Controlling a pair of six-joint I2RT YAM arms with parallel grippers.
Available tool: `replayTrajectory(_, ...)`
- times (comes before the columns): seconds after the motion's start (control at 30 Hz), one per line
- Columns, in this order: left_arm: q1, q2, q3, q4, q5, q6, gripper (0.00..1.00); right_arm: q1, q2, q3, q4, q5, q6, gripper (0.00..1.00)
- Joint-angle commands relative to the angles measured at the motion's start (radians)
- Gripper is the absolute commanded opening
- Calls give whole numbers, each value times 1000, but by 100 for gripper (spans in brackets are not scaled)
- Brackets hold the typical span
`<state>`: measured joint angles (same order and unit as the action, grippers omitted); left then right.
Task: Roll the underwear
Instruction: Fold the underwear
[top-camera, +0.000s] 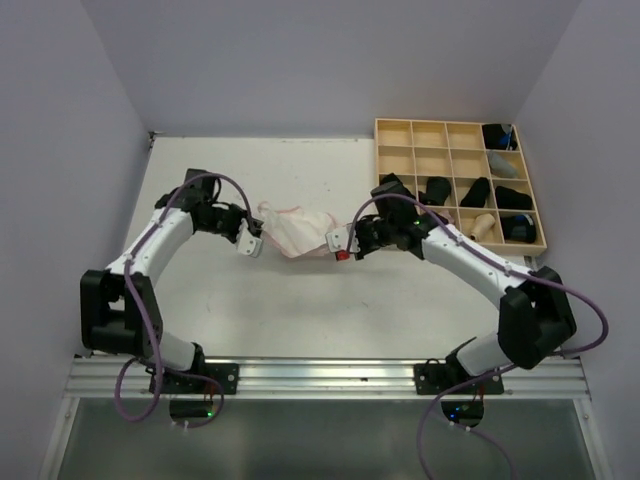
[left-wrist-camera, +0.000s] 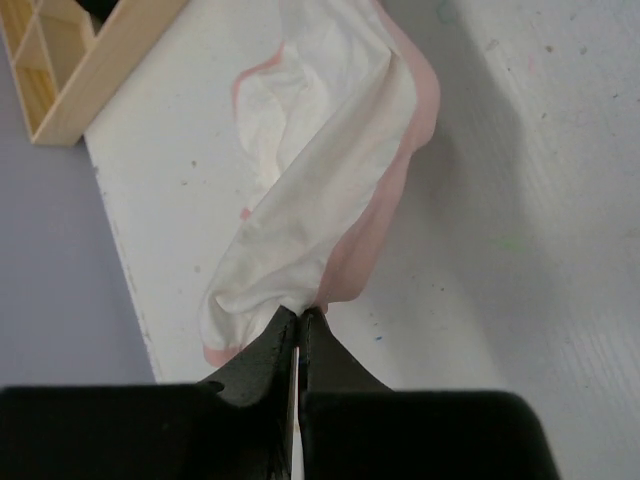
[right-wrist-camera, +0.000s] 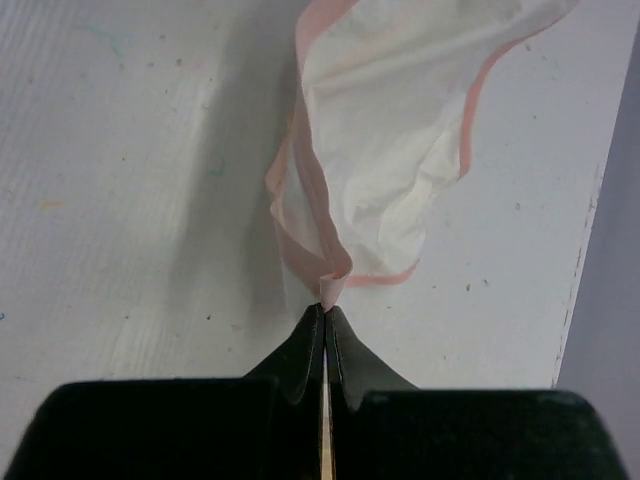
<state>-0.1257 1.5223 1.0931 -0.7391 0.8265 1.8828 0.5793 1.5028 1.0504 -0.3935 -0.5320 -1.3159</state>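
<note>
Whitish pink-edged underwear (top-camera: 297, 232) is held stretched over the white table (top-camera: 260, 300), pinched at opposite ends by the closed left gripper (top-camera: 251, 243) and closed right gripper (top-camera: 338, 244)

1. Whitish underwear (left-wrist-camera: 320, 170): upper part cut off by the top edge in both wrist views.
2. Pinched cloth corners hidden inside left end effector (left-wrist-camera: 300, 322) and right end effector (right-wrist-camera: 326, 315).
3. Wooden tray (left-wrist-camera: 95, 75): only a corner shows in left wrist view.
4. Dark bundles (top-camera: 476, 191) in tray: too small to identify.
</note>
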Motion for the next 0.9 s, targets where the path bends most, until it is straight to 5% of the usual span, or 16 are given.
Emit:
replayTrajectory(0.0, 18, -121, -54, -92, 129, -57, 0, -4, -122, -7, -65, -82, 127, 0)
replayTrajectory(0.27, 17, -525, -259, -327, 223, -49, 0, 71, -504, -196, -196, -141, 93, 0)
replayTrajectory(0.37, 17, -577, -225, -213, 267, -348, 0, 71, -518, -188, -104, -169, 276, 0)
replayTrajectory(0.4, 18, -553, -208, -165, 278, -583, 0, 71, -485, -170, -93, -160, 302, 0)
replayTrajectory(0.53, 40, -365, -87, 61, 300, -1036, 0, -10, -209, 26, -91, -174, 489, 0)
replayTrajectory(0.57, 44, -319, -70, 139, 271, -1308, 0, -72, -128, 72, -91, -190, 577, 0)
replayTrajectory(0.73, 98, 71, 117, 361, -31, -1740, 0, -180, 303, 382, -79, -188, 766, 0)
replayTrajectory(0.8, 107, 251, 253, 340, -75, -1847, 22, -187, 414, 468, -116, -140, 816, 1)
replayTrajectory(0.83, 121, 304, 299, 311, -81, -1870, 32, -185, 519, 585, -158, -103, 829, 23)
replayTrajectory(0.87, 126, 341, 341, 313, -92, -1937, 51, -191, 571, 644, -192, -32, 904, 29)
